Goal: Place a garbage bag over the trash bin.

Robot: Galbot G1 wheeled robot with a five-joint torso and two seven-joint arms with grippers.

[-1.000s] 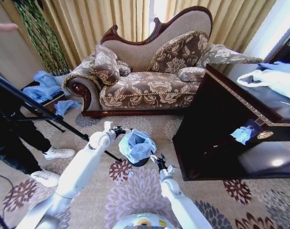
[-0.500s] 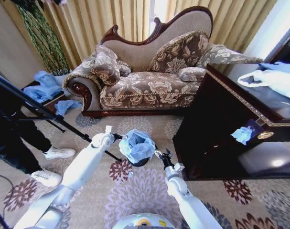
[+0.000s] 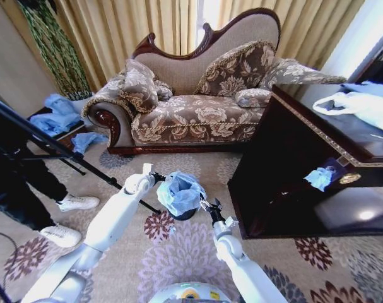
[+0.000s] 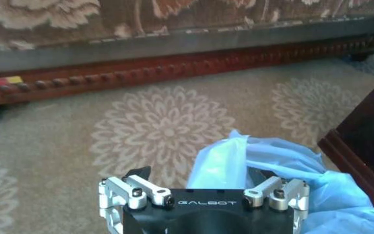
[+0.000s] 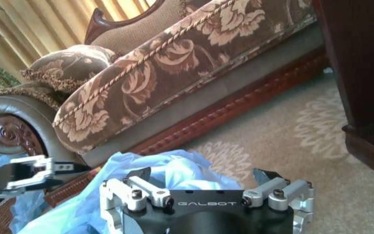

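Observation:
The light-blue garbage bag (image 3: pixel 180 191) is draped over the small black trash bin (image 3: pixel 186 215), whose dark base shows under the plastic. On the bin's left, my left gripper (image 3: pixel 155 178) is open at the bag's edge. In the left wrist view a fold of the garbage bag (image 4: pixel 225 158) rises between the spread fingers (image 4: pixel 139 174) of the left gripper (image 4: pixel 200 174). At the bin's right side my right gripper (image 3: pixel 207 206) is open too. Crinkled garbage bag (image 5: pixel 174 168) lies just beyond the tips of the right gripper (image 5: pixel 201 174), and the left gripper (image 5: pixel 28 175) shows farther off.
An ornate sofa (image 3: pixel 197 95) stands behind the bin and a dark wooden cabinet (image 3: pixel 292 164) close on its right. A tripod leg (image 3: pixel 65 154) slants across the carpet at left beside a person's legs (image 3: pixel 27 189). Blue bags (image 3: pixel 55 113) lie far left.
The right gripper rose toward the bag's right edge, then eased back a little. The left gripper dipped slightly at the left edge. The bag stays on the bin.

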